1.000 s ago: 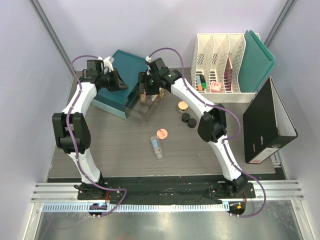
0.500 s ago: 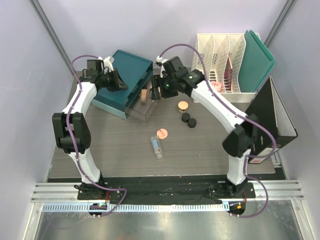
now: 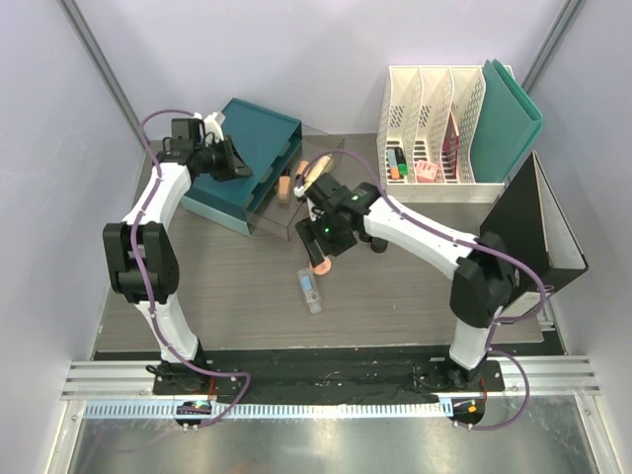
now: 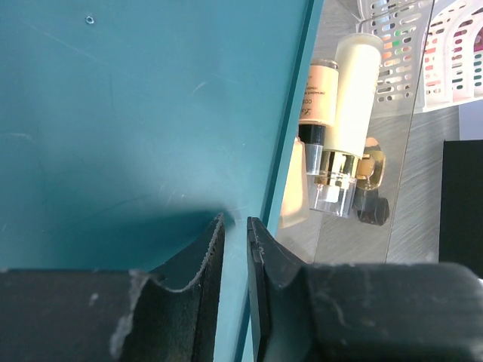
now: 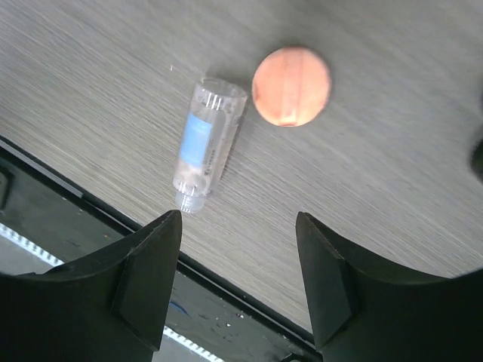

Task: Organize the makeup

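My left gripper [image 3: 233,164] is nearly shut over the top of the teal organizer [image 3: 252,133]; in the left wrist view its fingers [image 4: 215,245] are beside the teal rim [image 4: 234,302]. A cream bottle [image 4: 349,83] and a peach bottle [image 4: 321,94] lie in the clear drawer [image 3: 272,222], with a tan jar [image 4: 370,166] and a black jar [image 4: 373,210] beyond. My right gripper [image 3: 322,247] is open and empty, hovering over the table. Below it lie the round pink compact [image 5: 291,86] and the clear tube [image 5: 205,143], both also in the top view, compact [image 3: 319,266] and tube [image 3: 309,290].
White file holders [image 3: 434,128] with markers and a pink thing stand at the back right, a teal folder [image 3: 513,114] leaning on them. A black binder [image 3: 533,247] lies at the right. The table's black front edge [image 5: 90,219] is well in front of my right gripper.
My right gripper has swung from the clear drawer toward the front and now hangs open over the compact and tube. The left gripper has not moved.
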`<control>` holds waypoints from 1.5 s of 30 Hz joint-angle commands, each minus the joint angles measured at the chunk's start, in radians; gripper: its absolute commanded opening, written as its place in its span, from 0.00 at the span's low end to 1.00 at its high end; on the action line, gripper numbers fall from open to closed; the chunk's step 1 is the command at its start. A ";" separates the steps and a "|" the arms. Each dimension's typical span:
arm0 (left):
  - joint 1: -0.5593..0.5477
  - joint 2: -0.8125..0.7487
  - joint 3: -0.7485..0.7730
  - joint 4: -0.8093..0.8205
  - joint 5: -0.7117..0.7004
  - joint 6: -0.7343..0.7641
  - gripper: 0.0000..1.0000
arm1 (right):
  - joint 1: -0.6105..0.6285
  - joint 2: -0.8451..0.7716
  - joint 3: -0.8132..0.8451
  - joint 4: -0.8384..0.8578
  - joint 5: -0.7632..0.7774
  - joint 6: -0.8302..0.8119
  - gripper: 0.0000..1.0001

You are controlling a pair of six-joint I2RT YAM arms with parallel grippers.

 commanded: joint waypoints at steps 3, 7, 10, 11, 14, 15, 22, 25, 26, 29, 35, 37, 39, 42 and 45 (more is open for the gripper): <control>0.001 0.050 -0.099 -0.181 -0.086 0.049 0.21 | 0.034 0.113 0.017 0.071 -0.039 -0.010 0.68; 0.001 0.045 -0.106 -0.186 -0.089 0.052 0.21 | 0.042 0.187 0.047 0.075 -0.068 -0.018 0.69; -0.001 0.037 -0.112 -0.183 -0.095 0.054 0.21 | 0.050 0.216 0.057 0.071 -0.077 -0.028 0.68; -0.001 0.037 -0.113 -0.181 -0.095 0.049 0.21 | 0.051 0.220 0.056 0.071 -0.077 -0.032 0.68; -0.001 0.037 -0.116 -0.178 -0.095 0.046 0.21 | 0.063 0.242 0.051 0.071 -0.076 -0.042 0.67; 0.001 0.036 -0.119 -0.178 -0.095 0.048 0.21 | 0.067 0.245 0.051 0.071 -0.076 -0.044 0.67; 0.001 0.039 -0.112 -0.192 -0.112 0.063 0.22 | 0.120 0.267 0.057 0.062 -0.048 -0.048 0.62; -0.001 0.051 -0.104 -0.195 -0.110 0.063 0.22 | 0.128 0.201 -0.008 0.101 0.005 -0.032 0.62; 0.001 0.057 -0.103 -0.196 -0.107 0.063 0.22 | 0.129 0.173 -0.037 0.127 0.042 -0.030 0.61; -0.001 0.067 -0.096 -0.203 -0.104 0.065 0.22 | 0.132 0.069 -0.154 0.229 0.084 -0.018 0.61; 0.001 0.070 -0.104 -0.200 -0.109 0.072 0.22 | 0.146 0.035 -0.291 0.289 0.131 -0.030 0.61; 0.001 0.071 -0.107 -0.199 -0.107 0.071 0.22 | 0.165 0.029 -0.323 0.321 0.143 -0.030 0.61; 0.001 0.070 -0.110 -0.199 -0.107 0.072 0.22 | 0.175 0.032 -0.331 0.339 0.145 -0.030 0.61; -0.001 0.063 -0.116 -0.196 -0.105 0.072 0.22 | 0.191 0.050 -0.317 0.348 0.147 -0.028 0.60; 0.001 0.062 -0.115 -0.198 -0.105 0.074 0.22 | 0.194 0.053 -0.299 0.347 0.162 -0.019 0.61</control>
